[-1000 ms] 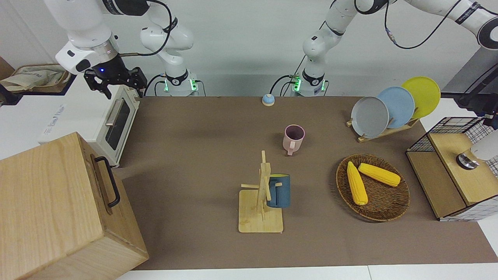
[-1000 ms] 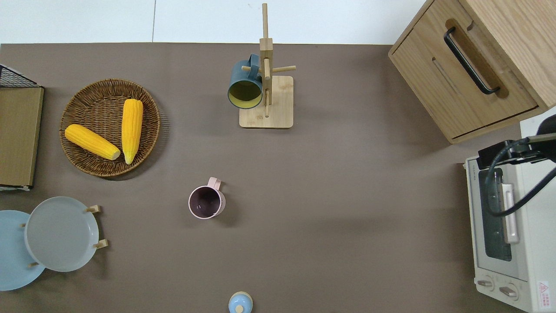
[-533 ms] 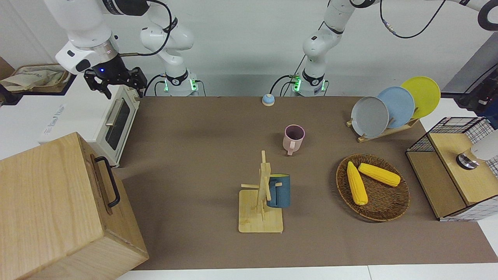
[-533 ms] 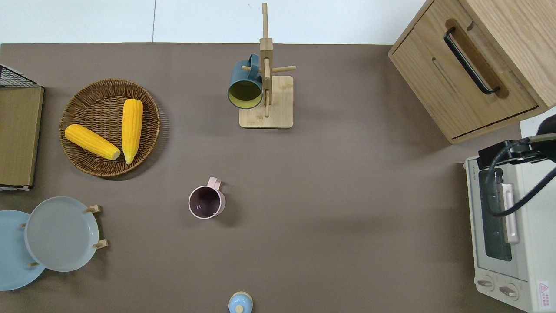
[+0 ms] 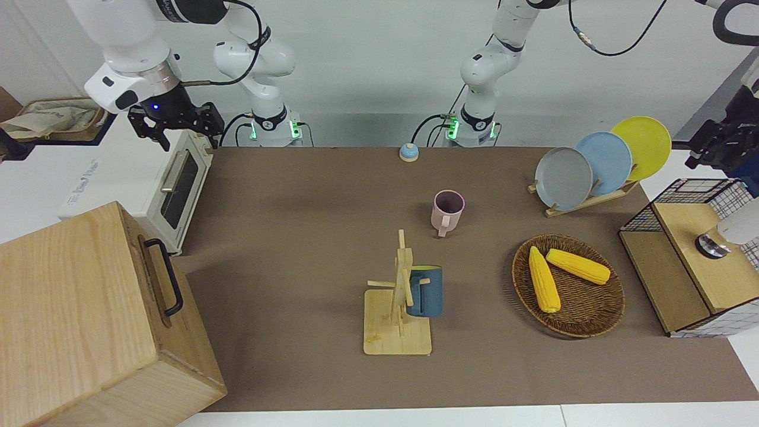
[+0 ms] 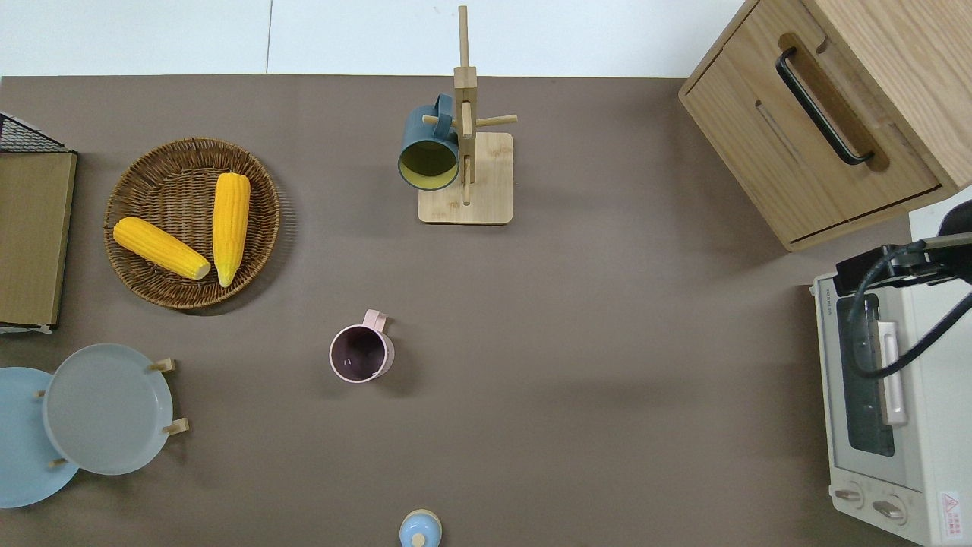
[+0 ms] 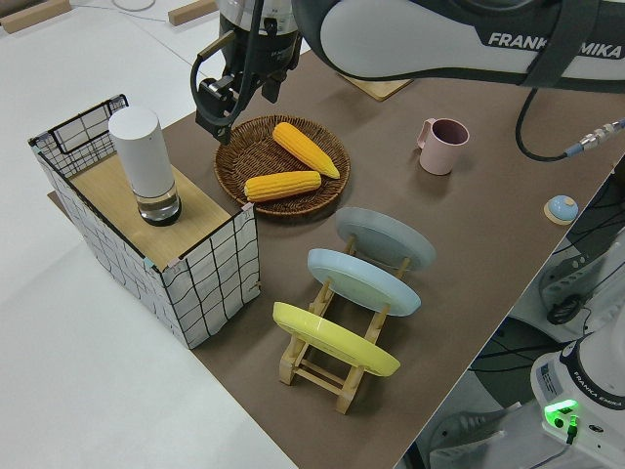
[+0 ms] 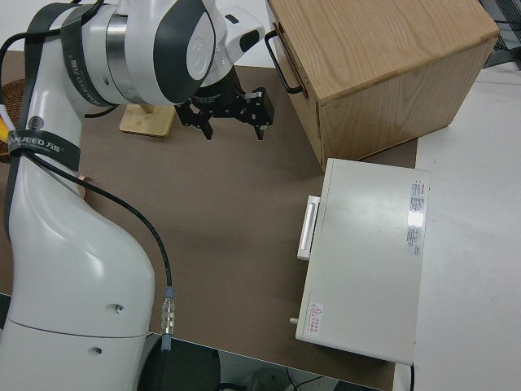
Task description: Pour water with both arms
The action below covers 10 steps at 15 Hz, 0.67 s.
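The water looks to be in the tall white cylindrical bottle with a clear base [image 7: 145, 164]. It stands upright on the wooden top of a wire-mesh crate [image 7: 200, 283] at the left arm's end of the table. The round pink mug with a side handle [image 6: 361, 354], the likely receiver, stands upright and empty on the brown mat. It is near the middle of the table and well apart from the bottle.

The left gripper [image 7: 234, 109] hangs in the air at that same end, outside the overhead view. Its black fingers point downward and appear spread, with nothing between them. In the left side view it sits higher than the bottle's cap and off to one side, toward the round wicker basket with two yellow corn cobs [image 7: 322, 200]. It is close to the bottle but not touching it. The right arm is parked; the right gripper [image 8: 234, 130] has its fingers wide apart and empty.

The step in hand seems to be the reach for the bottle, so the pour is barely begun. The left arm is by far the nearer one. The bottle's long axis is vertical, so the fingers probably need to come down level with its body and close across its width from the side. The mug's handle points away from the robots.
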Tool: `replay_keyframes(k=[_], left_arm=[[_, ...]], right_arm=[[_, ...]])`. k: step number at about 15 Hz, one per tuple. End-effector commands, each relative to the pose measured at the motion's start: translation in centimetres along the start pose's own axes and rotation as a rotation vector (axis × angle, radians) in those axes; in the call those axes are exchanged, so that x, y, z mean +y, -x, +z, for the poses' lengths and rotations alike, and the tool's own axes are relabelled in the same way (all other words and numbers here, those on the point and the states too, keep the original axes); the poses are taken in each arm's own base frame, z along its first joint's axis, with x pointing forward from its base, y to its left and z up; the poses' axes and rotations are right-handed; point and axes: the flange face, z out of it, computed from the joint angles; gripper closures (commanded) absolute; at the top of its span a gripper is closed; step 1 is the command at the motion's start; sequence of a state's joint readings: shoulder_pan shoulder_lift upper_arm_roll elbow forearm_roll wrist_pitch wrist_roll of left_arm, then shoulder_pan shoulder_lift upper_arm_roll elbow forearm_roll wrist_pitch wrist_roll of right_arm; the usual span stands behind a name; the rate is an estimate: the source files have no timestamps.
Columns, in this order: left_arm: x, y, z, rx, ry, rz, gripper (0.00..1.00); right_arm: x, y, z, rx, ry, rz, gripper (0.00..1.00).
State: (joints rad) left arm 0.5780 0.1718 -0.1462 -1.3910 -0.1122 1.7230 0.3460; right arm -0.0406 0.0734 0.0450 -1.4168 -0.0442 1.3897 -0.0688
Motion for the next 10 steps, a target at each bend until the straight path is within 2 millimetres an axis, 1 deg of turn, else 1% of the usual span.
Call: replay_keyframes(k=[1, 2, 4, 5, 7, 8, 10], left_arm=[[5.6, -0.2, -0.3, -0.055, -0.015, 0.0, 0.0], [6.8, -0.2, -0.4, -0.065, -0.011, -0.001, 0.0], [8.6, -0.3, -0.2, -0.085, -0.005, -0.021, 0.0], [9.8, -0.5, 0.0, -0.094, -0.004, -0.018, 0.0], [13.3, -0.8, 0.5, -0.126, -0.082, 0.05, 0.0], [15.6, -0.9, 0.8, -0.135, -0.11, 0.087, 0.0], [17.9, -0.9, 1.2, -0.149, -0.121, 0.081, 0.0]], right_arm=[[0.1, 0.6, -0.2, 0.004, -0.004, -0.021, 0.009], [0.1, 0.6, -0.2, 0.004, -0.004, -0.02, 0.009], [0.1, 0.6, -0.2, 0.004, -0.004, -0.021, 0.009], [0.1, 0.6, -0.2, 0.004, -0.004, -0.021, 0.009], [0.1, 0.6, -0.2, 0.004, -0.002, -0.021, 0.009], [0.1, 0.6, -0.2, 0.004, -0.002, -0.021, 0.009], [0.1, 0.6, -0.2, 0.004, -0.004, -0.02, 0.009]])
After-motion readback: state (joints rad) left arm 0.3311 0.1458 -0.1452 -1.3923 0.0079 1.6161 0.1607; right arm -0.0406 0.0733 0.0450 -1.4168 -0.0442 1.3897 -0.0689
